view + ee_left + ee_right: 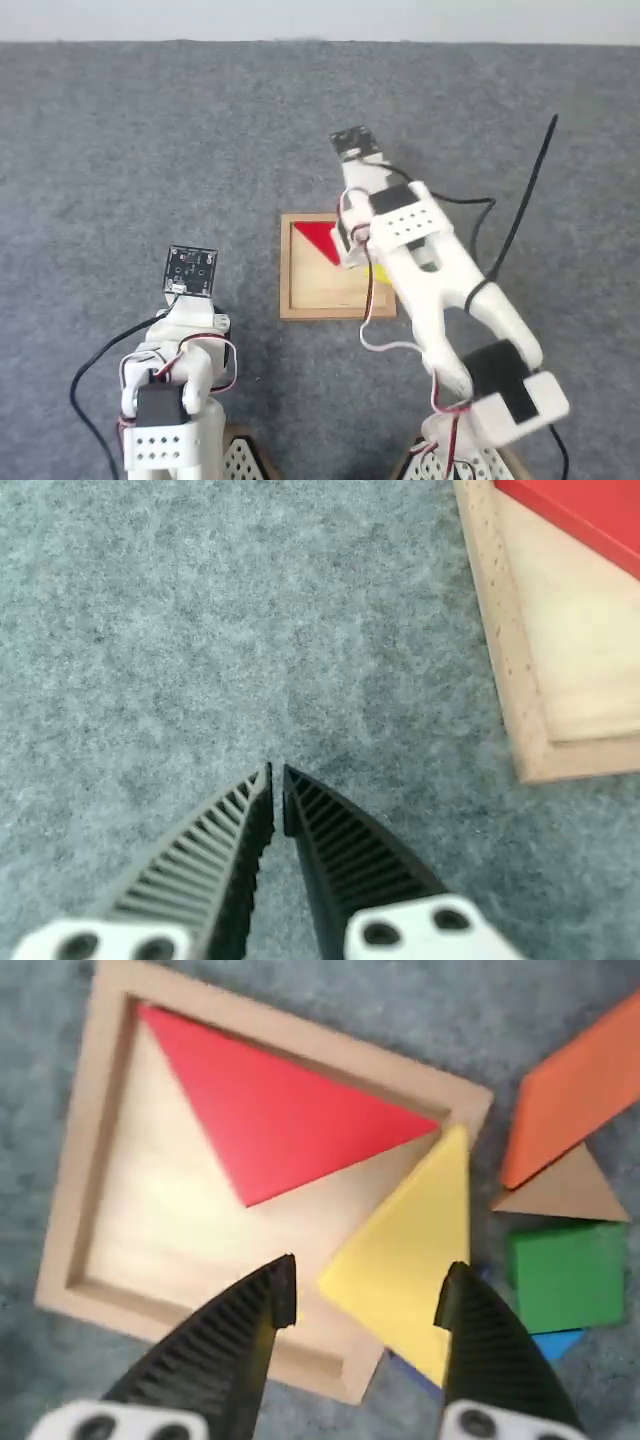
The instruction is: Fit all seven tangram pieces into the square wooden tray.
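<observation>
The square wooden tray [95, 1150] holds a red triangle [280, 1110] against one wall. A yellow triangle [405, 1250] lies across the tray's rim near a corner, partly inside and partly out. My right gripper [368, 1282] hangs open just above the yellow triangle, one finger on each side of it. Outside the tray lie an orange parallelogram [570, 1100], a tan triangle [565, 1192], a green square [565, 1275] and a blue piece [555, 1345]. My left gripper [277, 775] is shut on nothing, low over the carpet beside the tray [500, 630].
Grey carpet [150, 130] covers the whole table. In the high view the right arm [410, 230] reaches over the tray [300, 300] and hides the loose pieces; the left arm [190, 300] stands to the tray's left. Both arm bases sit at the near edge.
</observation>
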